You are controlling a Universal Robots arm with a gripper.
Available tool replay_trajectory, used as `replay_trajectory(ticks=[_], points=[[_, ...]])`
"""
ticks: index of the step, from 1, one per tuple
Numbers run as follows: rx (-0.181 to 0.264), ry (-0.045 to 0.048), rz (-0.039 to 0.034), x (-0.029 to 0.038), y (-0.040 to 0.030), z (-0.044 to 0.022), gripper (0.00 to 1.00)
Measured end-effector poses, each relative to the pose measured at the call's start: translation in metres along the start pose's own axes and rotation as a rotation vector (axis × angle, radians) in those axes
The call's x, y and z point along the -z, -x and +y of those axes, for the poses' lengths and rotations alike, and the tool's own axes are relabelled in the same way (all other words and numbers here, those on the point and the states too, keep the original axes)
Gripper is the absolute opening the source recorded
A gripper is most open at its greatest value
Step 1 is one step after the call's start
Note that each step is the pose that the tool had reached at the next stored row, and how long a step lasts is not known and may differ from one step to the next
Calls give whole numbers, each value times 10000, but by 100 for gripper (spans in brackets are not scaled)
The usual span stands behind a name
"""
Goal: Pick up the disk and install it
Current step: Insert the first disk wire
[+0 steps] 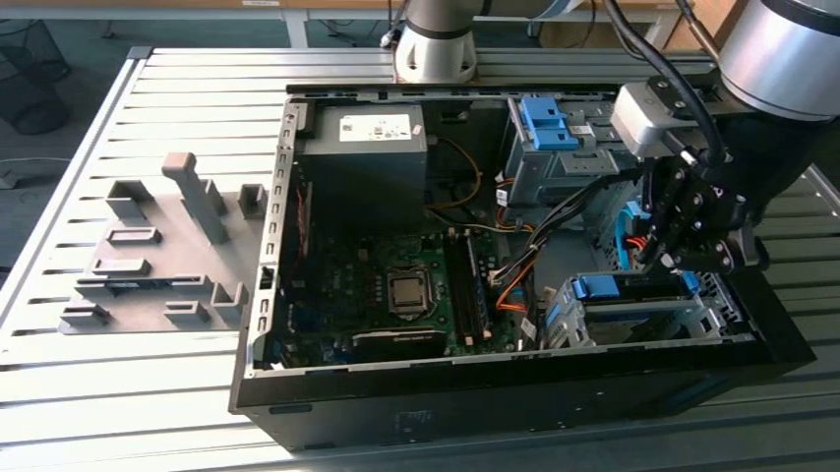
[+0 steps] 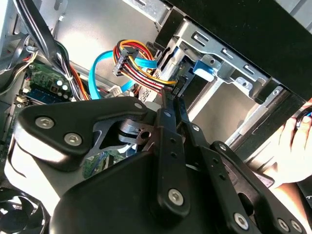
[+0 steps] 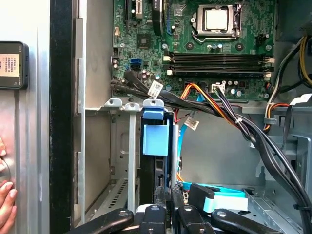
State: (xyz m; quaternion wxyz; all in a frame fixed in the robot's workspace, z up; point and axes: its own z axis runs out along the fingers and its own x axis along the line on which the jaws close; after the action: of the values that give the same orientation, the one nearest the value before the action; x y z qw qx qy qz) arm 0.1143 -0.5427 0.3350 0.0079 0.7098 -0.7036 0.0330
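Slatted metal counter (image 1: pixel 157 79), bare strip along the exterior view's left edge. Grey fixture block (image 1: pixel 164 251) with upright posts next, close beside the case wall. Open computer case (image 1: pixel 525 393) mid-frame: grey power-supply box (image 1: pixel 368 147) at the far corner, motherboard (image 1: pixel 393 285) flat on the floor, processor socket (image 3: pixel 217 19) uncovered. Cable bundle (image 3: pixel 234 117) slung across the gap between board and drive cages. Further right, upper drive bay with blue bracket (image 1: pixel 545 123). Pincer (image 1: pixel 695 258) low over the lower drive cage (image 1: pixel 630 320), at the case's right wall, little side room. Jaws nearly closed, clamped on the black cable connector at the end of the disk (image 3: pixel 156 139), edge-on, blue carrier rail showing, sitting in the cage slot. Person's hand (image 2: pixel 292 146) just outside the case wall.
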Motion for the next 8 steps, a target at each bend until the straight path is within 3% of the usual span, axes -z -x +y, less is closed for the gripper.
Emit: replay_trajectory(ticks=[8], points=[[-5,-1,1,-11,-11,6,16]])
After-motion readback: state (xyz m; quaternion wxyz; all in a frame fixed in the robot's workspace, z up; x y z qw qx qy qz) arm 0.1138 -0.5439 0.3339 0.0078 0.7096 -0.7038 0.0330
